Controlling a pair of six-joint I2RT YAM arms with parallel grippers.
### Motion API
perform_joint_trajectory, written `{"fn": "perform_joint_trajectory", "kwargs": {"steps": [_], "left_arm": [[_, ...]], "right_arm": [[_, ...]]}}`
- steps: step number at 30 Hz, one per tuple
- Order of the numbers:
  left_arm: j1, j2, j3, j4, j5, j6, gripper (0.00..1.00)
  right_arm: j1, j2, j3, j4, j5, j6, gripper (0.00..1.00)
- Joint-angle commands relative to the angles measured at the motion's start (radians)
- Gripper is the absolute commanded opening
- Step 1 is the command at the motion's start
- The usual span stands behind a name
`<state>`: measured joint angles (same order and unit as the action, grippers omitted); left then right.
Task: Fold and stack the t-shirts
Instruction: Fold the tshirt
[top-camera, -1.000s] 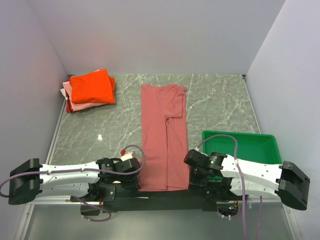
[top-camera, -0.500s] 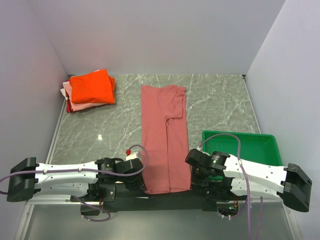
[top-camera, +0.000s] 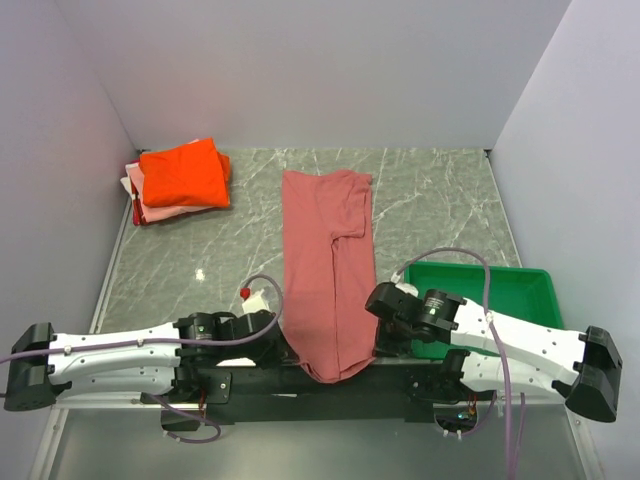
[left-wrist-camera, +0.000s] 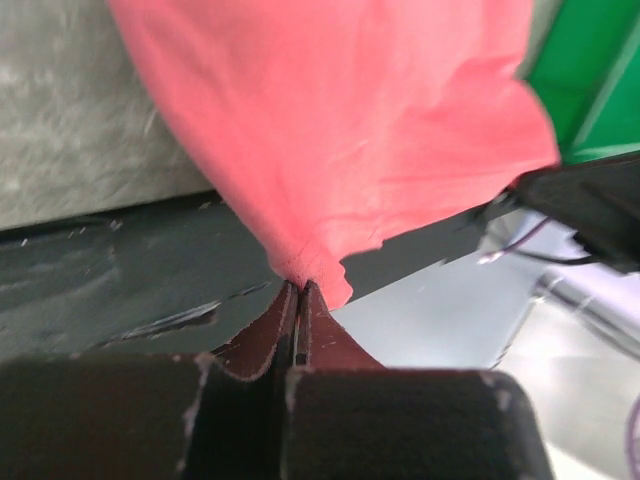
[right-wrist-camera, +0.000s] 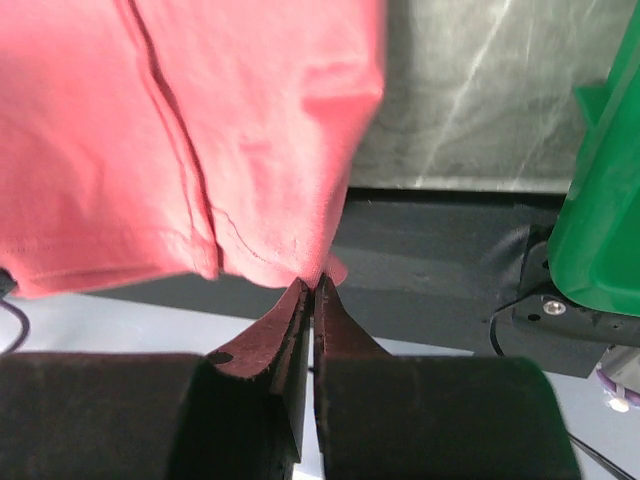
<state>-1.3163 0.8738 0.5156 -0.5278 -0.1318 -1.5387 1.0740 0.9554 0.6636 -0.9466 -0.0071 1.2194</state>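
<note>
The left hand (left-wrist-camera: 297, 290) and the right hand (right-wrist-camera: 310, 285) are each pinching a bottom corner of the red t-shirt (top-camera: 328, 250), which is lying just left of the green tray (top-camera: 478, 268) and sagging like soft, light, floppy cloth.

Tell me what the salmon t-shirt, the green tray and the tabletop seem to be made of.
The salmon t-shirt looks like soft matte knit, likely cotton: it drapes, puckers and shows stitched seams. The green tray looks like rigid, slightly glossy plastic with a moulded rim. The tabletop is grey with white veins, marble-like; real stone or printed laminate, cannot tell.
</note>
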Motion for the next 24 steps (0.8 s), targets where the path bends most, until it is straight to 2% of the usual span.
{"fn": "perform_joint_trajectory", "kwargs": {"steps": [1, 4, 9, 17, 24], "left_arm": [[0.026, -0.035, -0.005, 0.048, -0.077, -0.031, 0.0], [0.078, -0.035, -0.009, 0.078, -0.06, 0.02, 0.0], [0.232, 0.031, 0.007, 0.129, 0.021, 0.173, 0.0], [0.438, 0.138, 0.07, 0.199, 0.116, 0.397, 0.0], [0.597, 0.309, 0.205, 0.284, 0.185, 0.574, 0.0]], "right_arm": [[-0.005, 0.046, 0.067, -0.037, 0.107, 0.003, 0.0], [-0.025, 0.094, 0.111, -0.047, 0.15, -0.02, 0.0], [-0.072, 0.154, 0.172, -0.046, 0.193, -0.075, 0.0], [-0.239, 0.27, 0.255, 0.034, 0.206, -0.233, 0.0], [-0.383, 0.48, 0.428, 0.066, 0.233, -0.395, 0.0]]}}
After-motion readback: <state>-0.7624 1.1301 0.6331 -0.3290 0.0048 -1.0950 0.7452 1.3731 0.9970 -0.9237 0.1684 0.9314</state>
